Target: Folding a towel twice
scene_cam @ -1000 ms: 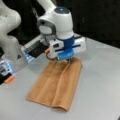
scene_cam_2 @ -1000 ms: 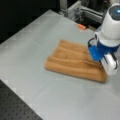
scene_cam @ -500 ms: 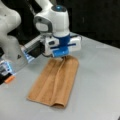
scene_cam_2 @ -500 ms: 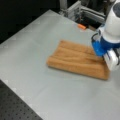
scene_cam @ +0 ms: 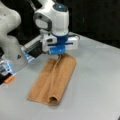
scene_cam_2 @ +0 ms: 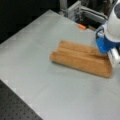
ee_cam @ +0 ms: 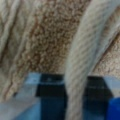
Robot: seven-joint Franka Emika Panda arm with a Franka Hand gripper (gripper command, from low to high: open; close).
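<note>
Fingers [ee_cam: 50, 100] dark, low in wrist view, clenched on a pale ribbed fold of the towel [ee_cam: 82, 62] running up between them. Fuzzy orange-brown terry fills the rest of that view, very close.

Towel [scene_cam: 53, 80] lies on the table [scene_cam: 100, 82] as a long narrow strip, folded lengthwise once. A raised crease runs down its middle; the end toward a front view's bottom curls into a small open loop. In a front view [scene_cam_2: 80, 58] the strip runs from centre toward the right, thick rolled edge facing the bottom.

Gripper [scene_cam: 58, 53] sits right at the towel's far end, pinching the cloth there; blue and white hand body directly above hides that end's edge. In a front view the gripper [scene_cam_2: 110, 53] covers the strip's right end.

Arm's white links stand at a front view's left, base [scene_cam: 12, 50] near the towel's long side. Small orange object [scene_cam: 10, 79] lies at the table's left edge, apart from the towel; also seen near the top [scene_cam_2: 81, 26]. Metal frame [scene_cam_2: 82, 11] beyond the table's top edge. Dark perforated board [scene_cam_2: 15, 105] at bottom left.
</note>
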